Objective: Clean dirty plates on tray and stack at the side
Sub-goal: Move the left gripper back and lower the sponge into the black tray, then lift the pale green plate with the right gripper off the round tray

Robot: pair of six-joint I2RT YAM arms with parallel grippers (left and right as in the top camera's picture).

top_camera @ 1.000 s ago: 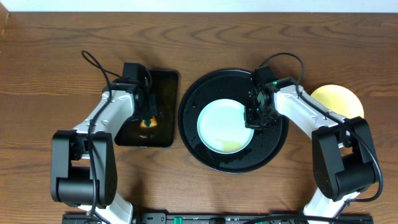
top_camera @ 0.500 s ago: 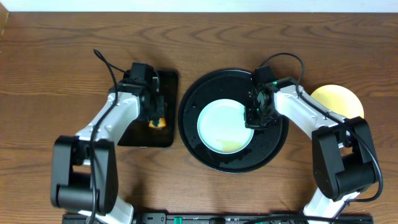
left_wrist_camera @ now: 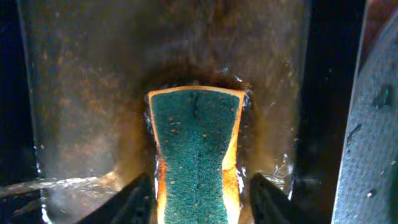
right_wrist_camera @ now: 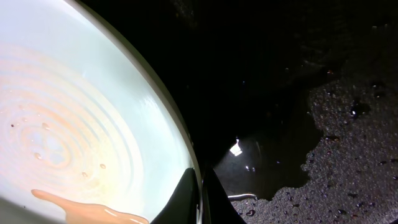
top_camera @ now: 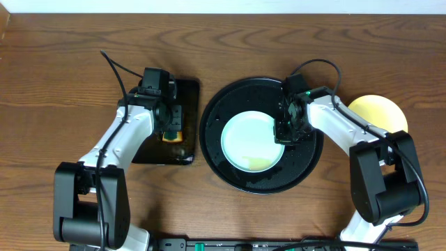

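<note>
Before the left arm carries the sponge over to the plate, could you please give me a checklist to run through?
1. Hold on sponge: not ok, left gripper is open above it.
2. Hold on mint-white plate: ok, right gripper shut on its rim.
3. Plate inside round black tray: ok.
4. Plate clean: not ok, orange-brown smear on it.
5. Sponge wet enough: cannot tell.
6. Yellow plate clear of the wiping path: ok, on the table beside the tray.
</note>
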